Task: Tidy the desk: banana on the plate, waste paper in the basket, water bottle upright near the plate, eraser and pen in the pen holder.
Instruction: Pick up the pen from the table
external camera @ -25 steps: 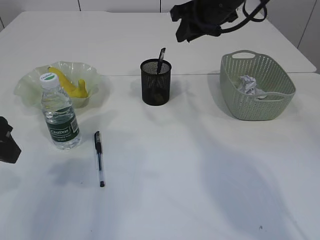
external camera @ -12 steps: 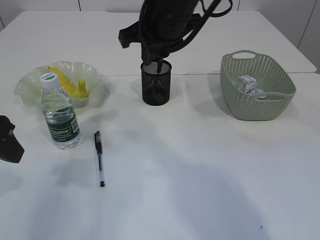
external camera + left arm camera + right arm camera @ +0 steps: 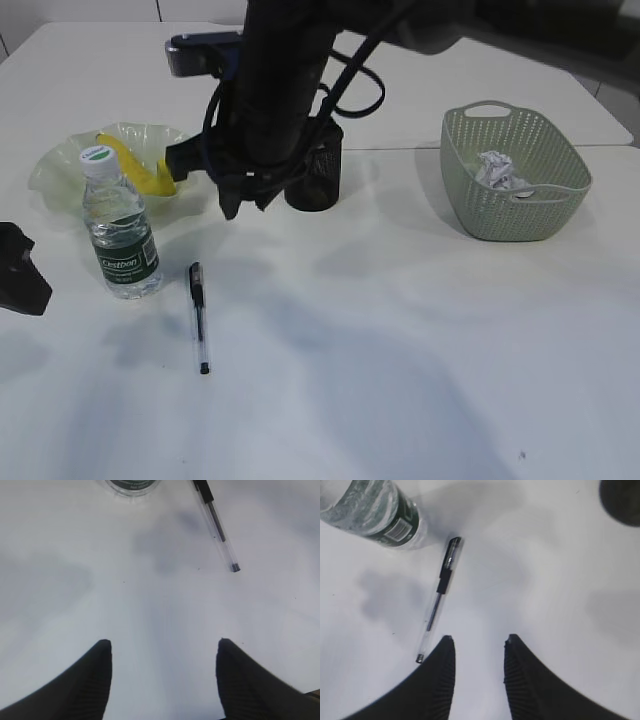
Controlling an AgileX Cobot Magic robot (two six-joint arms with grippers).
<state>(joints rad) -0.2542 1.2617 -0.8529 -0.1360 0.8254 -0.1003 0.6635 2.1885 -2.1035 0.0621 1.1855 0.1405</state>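
While the near half of the table [image 3: 400, 400] lies bare and open, the pen [image 3: 198, 316] rests flat on it left of centre, cap end pointing away. Just beyond it to the left the bottle [image 3: 117, 226] stands upright, close in front of the plate [image 3: 60, 170], which holds the banana [image 3: 140, 168]. At the left edge the left gripper [image 3: 162, 655] hangs raised, jaws spread wide with nothing between them. Farther back the right gripper [image 3: 477, 647] hangs above the pen, jaws partly apart and empty; its arm [image 3: 275, 90] covers most of the pen holder [image 3: 322, 180]. Well off to the right the basket [image 3: 515, 180] holds the crumpled paper [image 3: 497, 170].
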